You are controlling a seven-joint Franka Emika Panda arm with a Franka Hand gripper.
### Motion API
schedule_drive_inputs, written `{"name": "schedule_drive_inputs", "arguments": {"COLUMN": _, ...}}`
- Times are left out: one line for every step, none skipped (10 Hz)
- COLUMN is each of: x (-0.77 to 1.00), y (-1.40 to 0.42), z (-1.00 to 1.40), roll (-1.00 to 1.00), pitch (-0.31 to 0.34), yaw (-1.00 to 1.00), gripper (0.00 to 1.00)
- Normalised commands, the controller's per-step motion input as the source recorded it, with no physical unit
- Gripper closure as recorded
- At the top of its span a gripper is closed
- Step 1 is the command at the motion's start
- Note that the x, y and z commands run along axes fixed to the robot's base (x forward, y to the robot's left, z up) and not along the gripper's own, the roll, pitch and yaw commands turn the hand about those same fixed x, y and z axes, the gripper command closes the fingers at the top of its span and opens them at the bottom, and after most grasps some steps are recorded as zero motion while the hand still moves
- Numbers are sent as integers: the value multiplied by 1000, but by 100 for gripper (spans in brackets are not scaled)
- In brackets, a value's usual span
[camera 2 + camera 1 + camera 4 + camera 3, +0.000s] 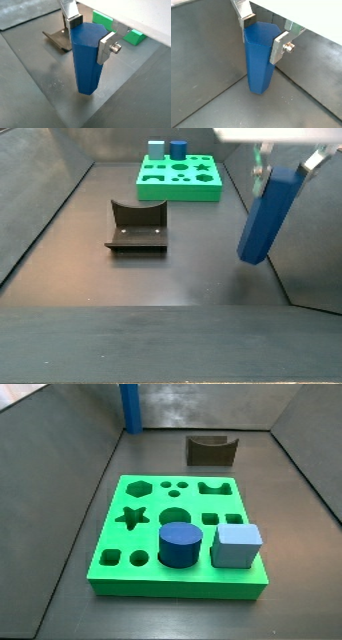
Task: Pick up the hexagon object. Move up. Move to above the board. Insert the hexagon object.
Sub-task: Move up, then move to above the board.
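The hexagon object (259, 60) is a tall medium-blue prism, upright between the fingers of my gripper (263, 35), which is shut on its upper end. It shows the same way in a wrist view (87, 60). In a side view the gripper (285, 163) holds it (265, 216) slightly tilted near the right wall, its lower end at or just above the floor; I cannot tell which. In a side view the rod (130, 409) stands in the far left corner and the gripper is out of frame. The green board (174, 587) lies far from it (181, 194).
A dark-blue cylinder (181, 546) and a light-blue cube (238, 544) stand in the board's near holes. The dark fixture (210, 450) (136, 226) stands on the floor off to one side. Grey walls close in around the rod's corner.
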Motion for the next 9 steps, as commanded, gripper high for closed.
{"name": "schedule_drive_inputs", "arguments": {"x": -2, "y": 22, "z": 198, "roll": 67, "pitch": 107, "yaw": -2, "gripper": 100}}
{"name": "schedule_drive_inputs", "arguments": {"x": 188, "y": 110, "z": 1000, "roll": -57, "pitch": 303, "yaw": -113, "gripper": 100}}
{"name": "schedule_drive_inputs", "arguments": {"x": 201, "y": 114, "z": 1000, "roll": -56, "pitch": 297, "yaw": -107, "gripper": 100}}
{"name": "schedule_drive_inputs", "arguments": {"x": 165, "y": 93, "z": 1000, "roll": -50, "pitch": 263, "yaw": -85, "gripper": 100}}
{"name": "schedule_drive_inputs", "arguments": {"x": 120, "y": 70, "z": 961, "roll": -33, "pitch": 197, "yaw": -73, "gripper": 100}}
{"name": "schedule_drive_inputs", "arguments": {"x": 63, "y": 44, "z": 805, "roll": -17, "pitch": 139, "yaw": -63, "gripper": 100}}
{"name": "schedule_drive_inputs", "arguments": {"x": 27, "y": 27, "z": 654, "roll": -2, "pitch": 99, "yaw": -55, "gripper": 100}}
{"name": "schedule_drive_inputs", "arguments": {"x": 11, "y": 18, "z": 507, "roll": 11, "pitch": 81, "yaw": -51, "gripper": 100}}
{"name": "schedule_drive_inputs", "arguments": {"x": 9, "y": 13, "z": 309, "roll": 21, "pitch": 82, "yaw": -45, "gripper": 100}}
